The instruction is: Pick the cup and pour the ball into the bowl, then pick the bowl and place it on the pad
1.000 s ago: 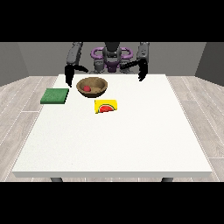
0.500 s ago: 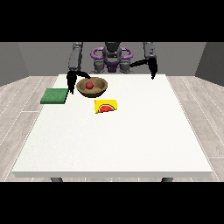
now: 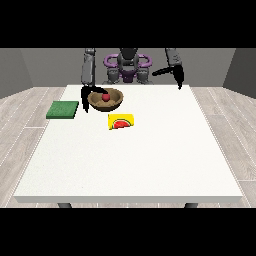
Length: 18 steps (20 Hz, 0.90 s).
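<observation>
A brown bowl (image 3: 112, 102) stands near the table's far edge with a red ball (image 3: 105, 97) inside it. The yellow cup (image 3: 121, 121) lies on its side just in front of the bowl, its red inside showing. The flat green pad (image 3: 63, 109) lies to the bowl's left. The hand at the view's left (image 3: 88, 96) is at the bowl's left rim; its thumb reaches over the rim and its fingers hang down beside the wall, spread apart. The hand at the view's right (image 3: 177, 76) hangs above the table's far right edge, fingers relaxed and holding nothing.
The white table (image 3: 135, 165) stretches wide towards the camera. The robot's torso (image 3: 128, 65) stands behind the far edge. Grey wood floor surrounds the table.
The hand at the view's left has come down from above to the bowl's left rim. The hand at the view's right has swung outwards to the right, away from the body.
</observation>
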Tool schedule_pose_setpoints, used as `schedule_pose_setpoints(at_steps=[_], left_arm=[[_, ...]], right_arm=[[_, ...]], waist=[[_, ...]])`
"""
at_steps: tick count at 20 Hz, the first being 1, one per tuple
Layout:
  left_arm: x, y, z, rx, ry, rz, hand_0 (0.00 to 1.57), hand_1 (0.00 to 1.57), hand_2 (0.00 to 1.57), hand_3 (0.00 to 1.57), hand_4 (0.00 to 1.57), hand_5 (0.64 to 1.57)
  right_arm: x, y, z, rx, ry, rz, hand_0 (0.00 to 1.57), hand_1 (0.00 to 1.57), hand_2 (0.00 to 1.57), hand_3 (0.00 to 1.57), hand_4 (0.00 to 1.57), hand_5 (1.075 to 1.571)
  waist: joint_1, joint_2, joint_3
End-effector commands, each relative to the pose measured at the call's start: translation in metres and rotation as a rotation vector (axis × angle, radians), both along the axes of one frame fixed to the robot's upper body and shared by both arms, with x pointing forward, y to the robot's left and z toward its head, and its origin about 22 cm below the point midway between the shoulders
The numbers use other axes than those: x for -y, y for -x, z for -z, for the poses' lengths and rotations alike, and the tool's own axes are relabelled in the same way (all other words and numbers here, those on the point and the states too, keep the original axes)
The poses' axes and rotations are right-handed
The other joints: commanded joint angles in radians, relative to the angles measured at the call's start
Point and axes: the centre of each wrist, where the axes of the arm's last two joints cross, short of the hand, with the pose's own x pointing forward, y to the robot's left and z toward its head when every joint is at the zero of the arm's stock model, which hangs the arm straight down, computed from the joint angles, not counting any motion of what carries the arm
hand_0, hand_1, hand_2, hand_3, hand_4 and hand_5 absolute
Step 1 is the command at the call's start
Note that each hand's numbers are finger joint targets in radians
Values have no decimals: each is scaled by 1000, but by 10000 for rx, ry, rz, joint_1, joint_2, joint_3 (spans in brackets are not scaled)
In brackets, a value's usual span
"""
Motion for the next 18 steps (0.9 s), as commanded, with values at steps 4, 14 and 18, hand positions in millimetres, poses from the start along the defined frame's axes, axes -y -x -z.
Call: schedule_pose_setpoints(at_steps=[4,14,18], left_arm=[[2,-4,-21,783,177,617,0,0,0,0,80,1571],[-4,-1,-4,-153,222,614,0,0,0,0,898,1466],[-39,16,34,-1304,372,-703,0,0,0,0,973,1423]], right_arm=[[25,32,30,-2609,776,2037,1453,1453,1571,0,468,1512],[24,26,18,-4146,5590,2509,1571,1571,1571,1256,898,1566],[-15,-2,-7,-4706,5558,1775,1571,1571,1571,945,844,1563]], waist=[[559,733,17],[945,-429,-38],[-321,-1701,-21]])
